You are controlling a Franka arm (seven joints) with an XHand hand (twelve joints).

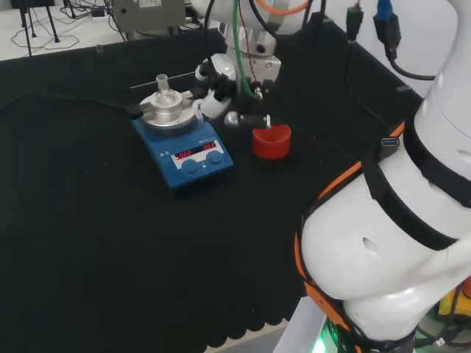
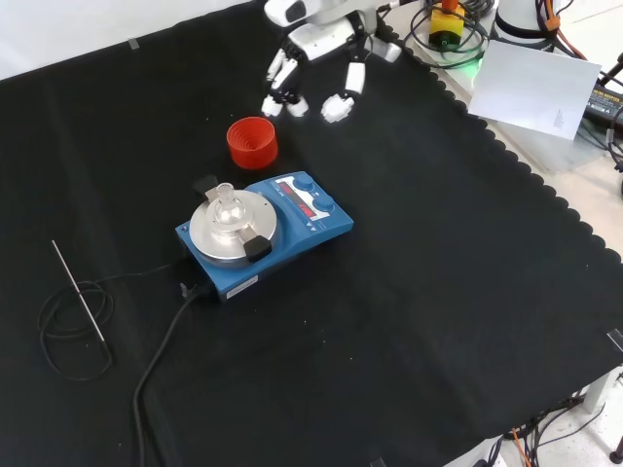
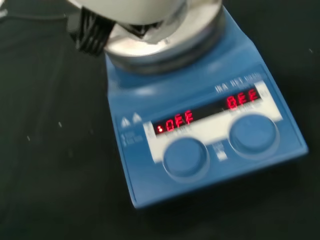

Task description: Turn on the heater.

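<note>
- The heater point(image 2: 265, 237), a blue box with a round silver top plate, sits near the middle of the black cloth point(image 2: 438, 321) in the front view, and left of centre in the head view.
- Its long axis runs on a slant: in the front view the panel end with the two round knobs point(image 3: 185, 156) points up and to the right, toward the hand, and the plate end lies down and to the left.
- In the head view that same panel faces the near edge of the bench, with the plate at the far end.
- Red lit figures glow on the panel above the knobs in the wrist view.
- A small clear glass flask point(image 2: 226, 206) stands upright on the plate.
- The hand point(image 2: 311, 73) hangs above the cloth at the far side in the front view, fingers relaxed and pointing down, holding nothing, and apart from the heater.
- A red ribbed ring point(image 2: 252, 142) stands on the cloth between the hand and the heater, just beside the heater's panel end.
- A black cable point(image 2: 161, 352) runs from the heater's plate end toward the near edge in the front view.
- A thin metal rod point(image 2: 78, 290) lies well to the left across a coil of wire.
</note>
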